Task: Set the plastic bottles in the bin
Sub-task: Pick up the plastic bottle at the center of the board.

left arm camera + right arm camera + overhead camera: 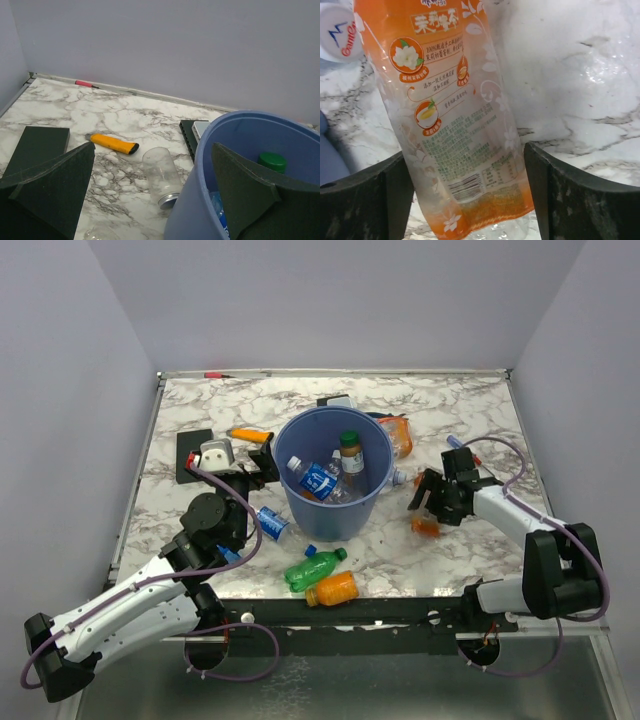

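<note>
Round blue plastic bin [331,522] holds bottles, including clear blue-labelled bottle [315,480], brown green-capped bottle [350,454]. Green bottle [313,569], orange bottle [333,589] lie in front. Left gripper [152,165] gapes wide; right gripper [468,165], spread, straddles orange-labelled bottle [452,125].

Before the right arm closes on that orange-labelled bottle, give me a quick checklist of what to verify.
1. The orange-labelled bottle lies between the fingers of the right gripper: ok.
2. Right jaws stand apart, ready to close: ok.
3. Pads already touching the bottle: cannot tell.
4. The blue bin is upright with its mouth free: ok.
5. The left gripper is open, empty and beside the bin: ok.
</note>
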